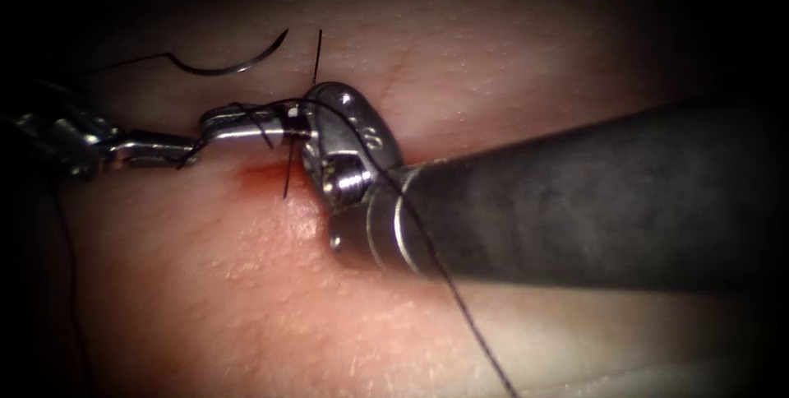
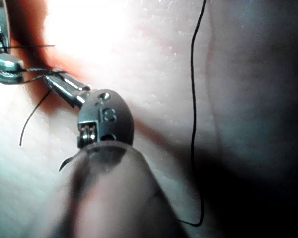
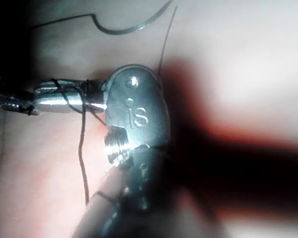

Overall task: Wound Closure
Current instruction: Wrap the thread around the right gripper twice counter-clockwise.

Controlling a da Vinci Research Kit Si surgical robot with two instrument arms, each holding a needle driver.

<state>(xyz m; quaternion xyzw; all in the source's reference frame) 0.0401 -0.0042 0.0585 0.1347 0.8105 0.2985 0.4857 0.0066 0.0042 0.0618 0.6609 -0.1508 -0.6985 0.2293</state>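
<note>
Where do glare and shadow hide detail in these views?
Endoscope view: dark edges swallow the left tool; needle lies free on lit tissue. Left wrist view: glare washes out tissue. Right wrist view: right tool casts heavy shadow; thread wraps it, both grips unclear.

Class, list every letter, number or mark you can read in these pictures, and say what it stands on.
"iS": right tool's wrist, right wrist view.
"18" or "IS", unsure: tool wrist, left wrist view.
Endoscope view: the wrist stamp is too blurred.
Needle lies free on the tissue; thread wraps the right tool; holds unclear.
</note>
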